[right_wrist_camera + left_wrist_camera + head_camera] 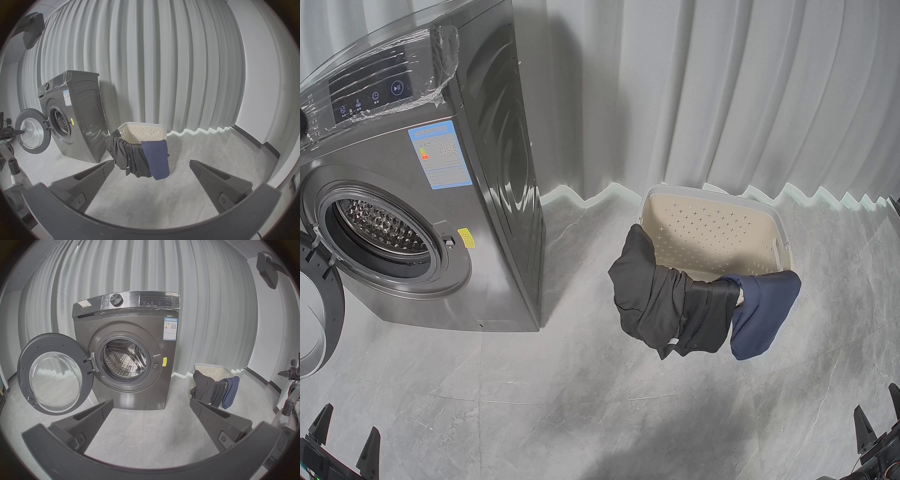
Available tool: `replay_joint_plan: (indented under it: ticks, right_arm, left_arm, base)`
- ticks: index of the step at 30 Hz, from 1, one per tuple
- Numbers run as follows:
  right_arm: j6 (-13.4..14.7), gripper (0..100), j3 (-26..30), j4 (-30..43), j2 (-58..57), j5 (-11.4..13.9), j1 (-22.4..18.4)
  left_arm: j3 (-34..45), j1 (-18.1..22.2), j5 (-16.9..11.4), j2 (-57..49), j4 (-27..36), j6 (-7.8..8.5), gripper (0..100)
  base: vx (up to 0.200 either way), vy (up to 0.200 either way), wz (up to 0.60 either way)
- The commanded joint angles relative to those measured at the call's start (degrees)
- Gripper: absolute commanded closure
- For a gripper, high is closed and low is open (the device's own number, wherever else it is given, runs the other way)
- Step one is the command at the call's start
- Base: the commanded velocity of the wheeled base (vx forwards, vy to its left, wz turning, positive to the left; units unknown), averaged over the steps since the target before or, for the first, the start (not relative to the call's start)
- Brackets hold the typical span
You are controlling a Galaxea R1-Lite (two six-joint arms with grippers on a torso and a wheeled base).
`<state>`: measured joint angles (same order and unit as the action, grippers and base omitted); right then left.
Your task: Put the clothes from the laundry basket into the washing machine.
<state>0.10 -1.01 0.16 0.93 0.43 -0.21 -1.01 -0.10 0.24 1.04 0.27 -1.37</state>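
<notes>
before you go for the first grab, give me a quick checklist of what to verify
1. Washing machine door swung fully open: ok.
2. Drum free of a load, as far as it shows: ok.
3. Black garment and navy garment draped over the laundry basket near rim, within view: ok.
4. Left gripper and right gripper fingers open and holding nothing: ok.
5. More clothes lower in the basket behind the draped ones: cannot tell.
</notes>
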Motion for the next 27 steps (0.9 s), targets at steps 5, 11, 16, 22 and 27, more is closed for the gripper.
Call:
replay_joint_plan:
  ticks: [5, 11, 16, 22, 27]
  right_arm:
    - [0.1, 0, 0.9, 0.0, -0.9, 0.0, 0.0]
    - [0.0, 0, 0.9, 0.0, -0.9, -0.2, 0.0]
    - [-0.1, 0, 0.9, 0.0, -0.9, -0.1, 0.0]
    - [-0.1, 0, 0.9, 0.0, -0.9, -0.1, 0.0]
    - [-0.1, 0, 0.9, 0.0, -0.9, -0.1, 0.0]
  left_arm:
    - [0.8, 0.0, 0.0, -0.9, 0.0, -0.04, 0]
    - [0.8, 0.0, 0.0, -0.9, 0.0, -0.04, 0]
    - [0.8, 0.0, 0.0, -0.9, 0.0, -0.04, 0]
    - [0.8, 0.0, 0.0, -0.9, 0.0, -0.04, 0]
    - [0.8, 0.0, -0.1, -0.9, 0.0, -0.04, 0]
  base:
    - [0.000, -0.080, 0.00]
    - [0.000, 0.000, 0.30]
    - [0.000, -0.200, 0.00]
    - [0.000, -0.200, 0.00]
    - [0.000, -0.160, 0.00]
